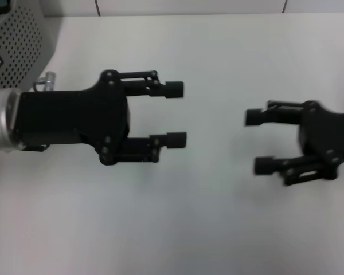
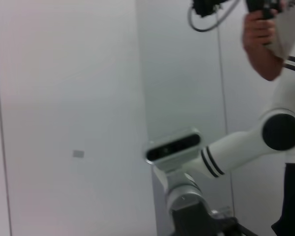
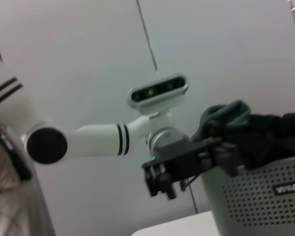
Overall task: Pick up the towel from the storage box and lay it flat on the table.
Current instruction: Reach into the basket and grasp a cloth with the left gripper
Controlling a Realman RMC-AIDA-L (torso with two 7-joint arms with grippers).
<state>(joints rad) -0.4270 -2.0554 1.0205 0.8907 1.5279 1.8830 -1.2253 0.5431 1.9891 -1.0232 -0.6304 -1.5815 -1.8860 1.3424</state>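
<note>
Towel (image 3: 226, 115) sits bunched in the storage box (image 1: 14, 48) at the table's (image 1: 218, 229) far-left corner, nothing picked yet, left gripper (image 1: 176, 114) and right gripper (image 1: 259, 142) both spread wide and empty mid-table.

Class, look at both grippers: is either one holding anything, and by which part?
Nothing is held. The left gripper and right gripper are both open and empty above the table; the towel lies in the storage box.

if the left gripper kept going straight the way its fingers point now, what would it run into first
Probably the right gripper: the open left gripper points across the bare table toward it, though their relative heights are unclear.
</note>
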